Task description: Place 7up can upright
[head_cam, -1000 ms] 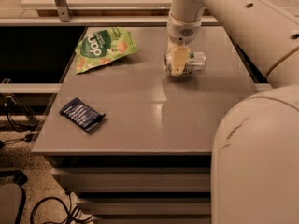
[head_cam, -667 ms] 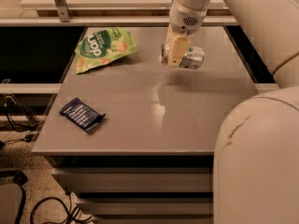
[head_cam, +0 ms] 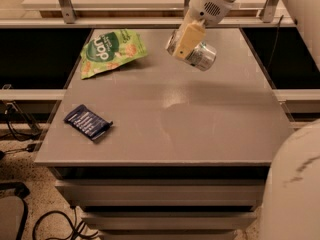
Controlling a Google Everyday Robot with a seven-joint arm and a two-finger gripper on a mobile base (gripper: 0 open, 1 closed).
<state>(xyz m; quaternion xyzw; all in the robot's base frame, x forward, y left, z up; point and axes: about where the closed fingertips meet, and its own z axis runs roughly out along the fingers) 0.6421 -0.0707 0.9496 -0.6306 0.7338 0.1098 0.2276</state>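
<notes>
The 7up can (head_cam: 198,55) is a small silver can with green markings. It is held on its side, tilted, well above the grey table (head_cam: 200,124), over the far middle. My gripper (head_cam: 186,42) is shut on the can, with a cream-coloured finger (head_cam: 188,38) across the can's near side. The white arm reaches down from the top right.
A green snack bag (head_cam: 110,50) lies at the far left of the table. A flat dark blue packet (head_cam: 88,122) lies near the front left edge. Dark open gaps flank the table on both sides. Cables lie on the floor at the lower left.
The gripper has lifted the can from the table surface and carried it up and slightly toward the far side. The can stays on its side in the grip.
</notes>
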